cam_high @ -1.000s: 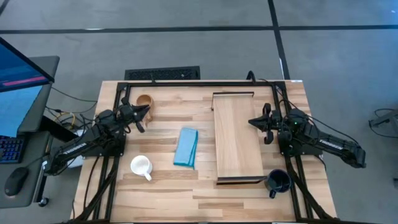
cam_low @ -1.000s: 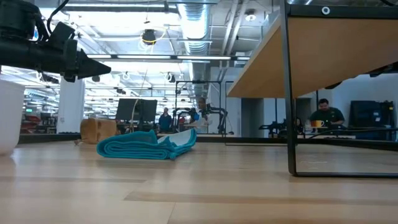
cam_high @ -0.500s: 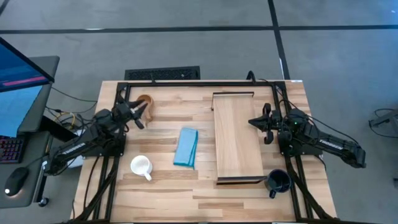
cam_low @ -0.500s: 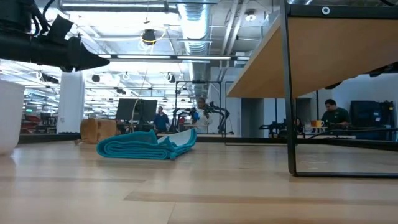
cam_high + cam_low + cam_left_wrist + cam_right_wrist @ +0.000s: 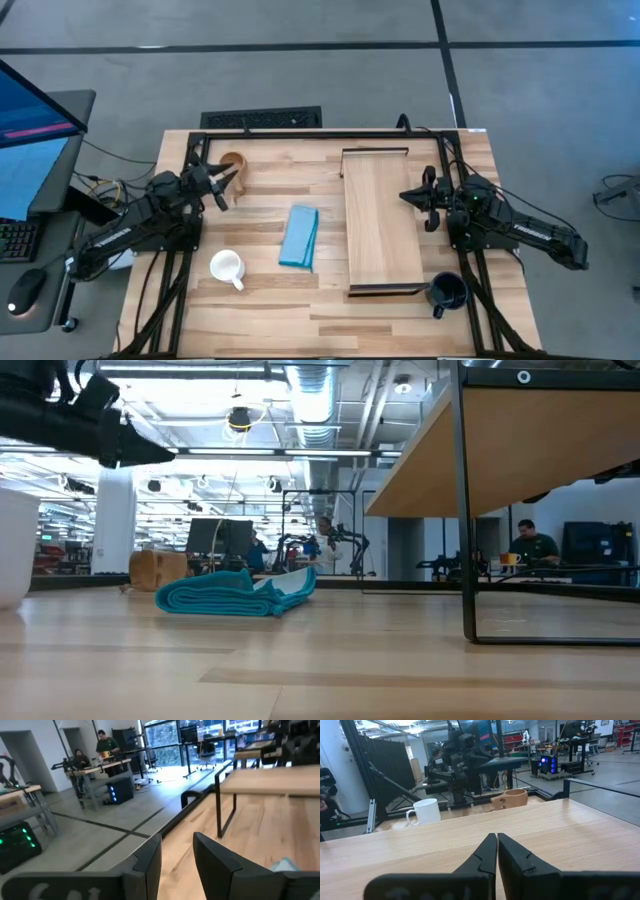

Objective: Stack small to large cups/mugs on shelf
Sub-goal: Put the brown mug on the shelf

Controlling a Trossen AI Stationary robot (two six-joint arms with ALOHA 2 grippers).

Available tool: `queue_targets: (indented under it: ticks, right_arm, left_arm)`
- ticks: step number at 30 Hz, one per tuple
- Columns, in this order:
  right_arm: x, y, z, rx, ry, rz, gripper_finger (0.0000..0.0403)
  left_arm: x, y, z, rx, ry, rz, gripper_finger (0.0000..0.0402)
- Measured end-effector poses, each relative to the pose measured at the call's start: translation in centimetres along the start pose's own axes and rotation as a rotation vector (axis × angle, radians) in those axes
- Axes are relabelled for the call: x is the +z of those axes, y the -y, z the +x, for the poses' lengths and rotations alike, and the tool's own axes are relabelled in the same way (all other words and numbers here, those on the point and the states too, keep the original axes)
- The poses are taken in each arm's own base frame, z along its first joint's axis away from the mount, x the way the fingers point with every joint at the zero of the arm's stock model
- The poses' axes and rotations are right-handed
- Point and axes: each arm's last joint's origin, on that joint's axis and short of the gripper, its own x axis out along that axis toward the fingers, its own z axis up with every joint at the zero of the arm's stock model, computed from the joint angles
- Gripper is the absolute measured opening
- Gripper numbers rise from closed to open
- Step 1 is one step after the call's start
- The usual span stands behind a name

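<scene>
**Left gripper high above wooden cup, shelf bare**

Open tabletop round most of the shelf [image 5: 382, 222]. Left gripper [image 5: 222, 186] now well above the wooden cup [image 5: 232, 162], jaws apart, slightly higher than a second ago. Right gripper [image 5: 421, 197] over the shelf's right edge, jaws together. Three cups: wooden, white mug [image 5: 226, 266], navy mug [image 5: 446, 291]. One blue cloth [image 5: 299, 236] left of shelf.

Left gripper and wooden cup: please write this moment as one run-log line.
left gripper: open, high above wooden cup, not holding | right gripper: shut, over shelf | shelf bare
</scene>
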Motion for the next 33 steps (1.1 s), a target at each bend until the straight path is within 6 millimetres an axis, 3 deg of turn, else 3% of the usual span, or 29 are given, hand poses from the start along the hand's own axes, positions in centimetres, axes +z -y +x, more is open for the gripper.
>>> queue_targets:
  ticks: [9, 14, 20, 33]
  right_arm:
    - [0.0, 0.0, 0.0, -0.001, 0.001, 0.0, 0.0037]
    - [0.0, 0.0, 0.0, -0.001, 0.0, 0.0, 0.0037]
    - [0.0, 0.0, 0.0, -0.002, 0.0, 0.0, 0.0037]
    - [0.0, 0.0, 0.0, -0.002, 0.0, 0.0, 0.0037]
  left_arm:
    - [5.1, -0.6, 0.9, -0.022, -0.038, -0.039, 0.0105]
    - [7.0, -0.8, 2.1, -0.062, -0.28, 0.038, 0.0105]
    - [6.2, -0.8, 3.6, -0.035, -0.674, 0.069, 0.0105]
    - [4.2, -0.3, 7.1, -0.049, -0.853, 0.111, 0.0105]
